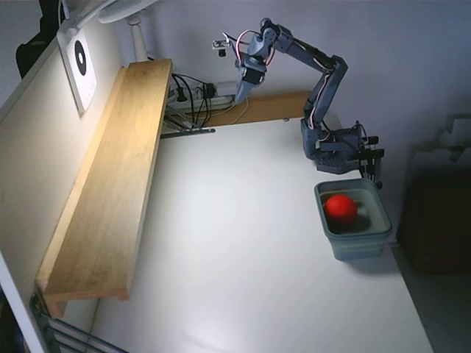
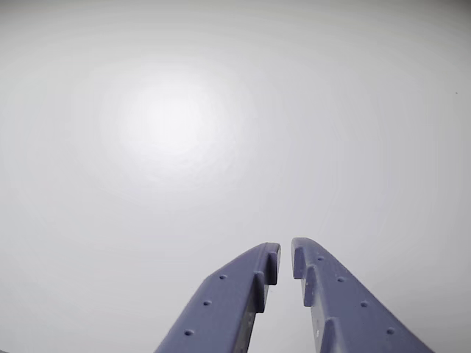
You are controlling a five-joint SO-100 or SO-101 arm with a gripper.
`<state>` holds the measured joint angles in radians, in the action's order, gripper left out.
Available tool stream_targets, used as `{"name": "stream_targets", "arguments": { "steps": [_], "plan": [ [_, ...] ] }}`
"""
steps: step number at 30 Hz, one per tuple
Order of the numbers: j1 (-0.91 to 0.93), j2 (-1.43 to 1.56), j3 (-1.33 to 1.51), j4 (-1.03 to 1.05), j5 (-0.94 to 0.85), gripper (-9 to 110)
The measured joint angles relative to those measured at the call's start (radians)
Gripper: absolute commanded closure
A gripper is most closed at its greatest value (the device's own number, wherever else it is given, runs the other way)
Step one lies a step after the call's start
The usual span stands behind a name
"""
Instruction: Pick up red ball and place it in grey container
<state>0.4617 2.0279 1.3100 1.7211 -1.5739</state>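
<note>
Toward the lower right of the fixed view, the red ball (image 1: 341, 208) sits inside the grey container (image 1: 360, 240), which stands on the white table (image 1: 235, 279) just in front of the arm's base (image 1: 335, 151). By that placement the task looks finished. The gripper (image 1: 241, 94) hangs high at the upper middle of the frame, well apart from the tub, above the table's far edge near the cables (image 1: 195, 99).

What remains, as I judge it, is only to park the arm: fold it slowly toward the base, keeping the elbow clear of the tub's rim.

The wrist view shows the jaws up close: the gripper (image 2: 285, 262) is nearly closed, a thin gap between the tips, nothing held, bare table with a bright glare beneath. Ball and container are absent there.
</note>
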Motion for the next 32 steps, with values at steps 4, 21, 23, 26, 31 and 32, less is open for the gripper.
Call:
{"name": "stream_targets", "arguments": {
  "steps": [4, 21, 23, 26, 31, 32],
  "plan": [
    [0.025, 0.006, 0.002, 0.002, 0.000, 104],
    [0.054, 0.025, 0.002, 0.018, 0.000, 104],
    [0.052, 0.025, 0.002, 0.018, 0.000, 104],
    [0.052, 0.025, 0.002, 0.018, 0.000, 104],
    [0.052, 0.025, 0.002, 0.018, 0.000, 104],
    [0.052, 0.025, 0.002, 0.018, 0.000, 104]
  ]
}}
